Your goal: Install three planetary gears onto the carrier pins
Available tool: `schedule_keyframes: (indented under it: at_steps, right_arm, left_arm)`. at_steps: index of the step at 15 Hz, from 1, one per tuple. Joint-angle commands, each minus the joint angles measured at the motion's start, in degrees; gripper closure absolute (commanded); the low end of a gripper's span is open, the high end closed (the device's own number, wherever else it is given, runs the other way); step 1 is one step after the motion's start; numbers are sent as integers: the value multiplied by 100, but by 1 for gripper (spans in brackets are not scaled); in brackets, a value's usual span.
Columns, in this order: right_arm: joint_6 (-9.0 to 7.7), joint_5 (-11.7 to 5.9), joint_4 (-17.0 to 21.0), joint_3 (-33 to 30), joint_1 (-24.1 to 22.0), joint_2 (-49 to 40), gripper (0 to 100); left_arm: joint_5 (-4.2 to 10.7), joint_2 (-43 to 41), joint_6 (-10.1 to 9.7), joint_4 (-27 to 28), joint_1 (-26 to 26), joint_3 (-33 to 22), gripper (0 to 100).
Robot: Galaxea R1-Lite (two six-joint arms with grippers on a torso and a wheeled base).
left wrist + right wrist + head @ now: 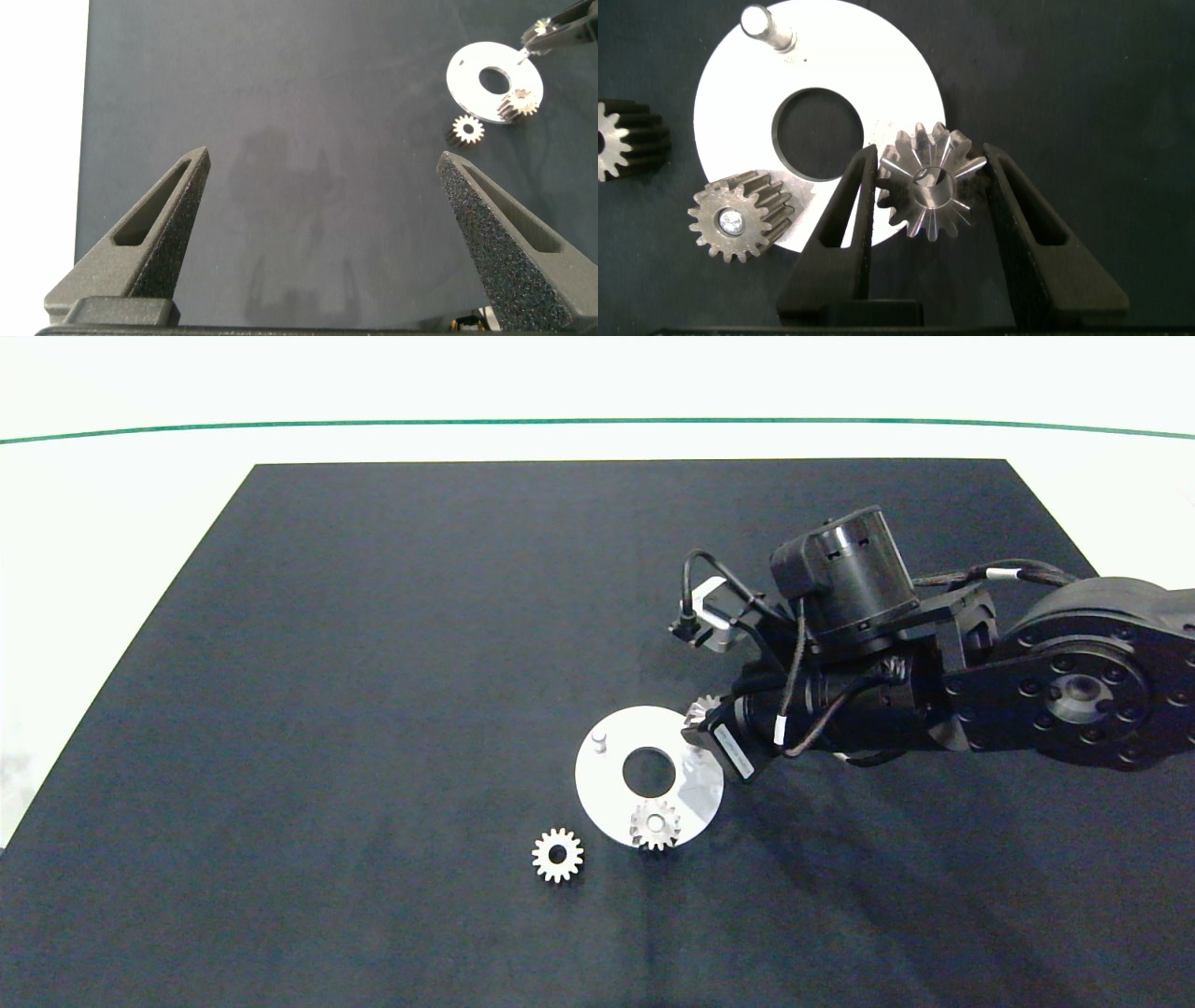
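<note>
Head view first: the right arm is reaching in from three o'clock across the dark mat (373, 663) on the bench, and the right tool (702, 717) is hovering over the white disc (607, 784) at its two o'clock rim. Between its fingers (854, 215) it is pinching one planetary gear (929, 191), tilted, teeth fanned out, above the disc's edge. A second gear (655, 826) is sitting seated on a carrier pin at the disc's six o'clock, pin tip showing in its bore. The bare pin (598, 738) is standing free at the disc's ten o'clock. The pin beneath the held gear is hidden, so I cannot tell whether the gear is touching it. A third gear (557, 855) is lying flat on the mat, just beside the disc at its seven o'clock, apart from it. The left tool (322, 233) is hanging spread wide over bare mat, well apart from the disc, gripping nothing
</note>
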Motion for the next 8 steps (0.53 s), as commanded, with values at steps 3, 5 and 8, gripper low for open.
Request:
schedule_keyframes:
  at_steps: [3, 5, 8]
  right_arm:
    - [-1, 0, -11, -20, 7, 165, 96]
    - [-1, 0, -11, -37, 7, 218, 96]
    - [-1, 0, -2, -46, 16, 235, 96]
  left_arm:
    - [-4, 16, 3, 10, -6, 1, 0]
    - [-4, 16, 3, 10, -6, 1, 0]
    - [-4, 16, 3, 10, -6, 1, 0]
